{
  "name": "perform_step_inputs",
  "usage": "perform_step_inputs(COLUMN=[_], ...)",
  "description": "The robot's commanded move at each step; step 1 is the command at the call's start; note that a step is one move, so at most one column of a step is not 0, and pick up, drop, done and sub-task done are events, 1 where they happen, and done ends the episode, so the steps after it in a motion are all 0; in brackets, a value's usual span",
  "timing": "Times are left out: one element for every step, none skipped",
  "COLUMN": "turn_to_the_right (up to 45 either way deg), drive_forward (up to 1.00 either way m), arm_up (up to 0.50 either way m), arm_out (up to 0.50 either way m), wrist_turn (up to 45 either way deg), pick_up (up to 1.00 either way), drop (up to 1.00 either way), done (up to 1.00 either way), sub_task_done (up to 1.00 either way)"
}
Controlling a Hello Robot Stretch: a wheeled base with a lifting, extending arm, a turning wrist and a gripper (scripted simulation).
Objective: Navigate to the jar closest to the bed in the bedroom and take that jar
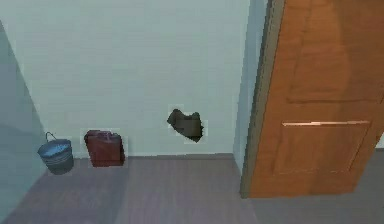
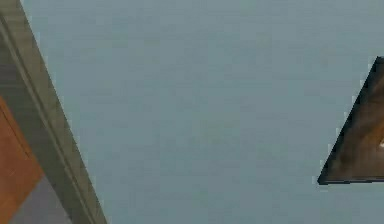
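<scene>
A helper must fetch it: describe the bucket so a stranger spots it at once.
Face the pale wall left of the wooden door. At its foot, two things stand on the floor. The bucket is the left one: blue and round, beside a dark red box.

We saw a blue bucket [image 1: 56,154] near a dark red box [image 1: 104,148] on the floor by the pale wall [image 1: 130,60]. A big orange door [image 1: 320,90] stood nearby.
</scene>
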Motion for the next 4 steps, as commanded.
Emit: perform_step_inputs(turn_to_the_right=[0.0,45.0,27.0,0.0], drive_forward=[0.60,0.00,0.00,0.75], arm_up=[0.00,0.00,0.00,0.00], arm_out=[0.00,0.00,0.00,0.00], wrist_turn=[0.0,0.0,0.0,0.0], pick_up=[0.00,0.00,0.00,0.00], drop=[0.00,0.00,0.00,0.00], done=[0.00,0.00,0.00,0.00], sub_task_done=[0.00,0.00,0.00,0.00])
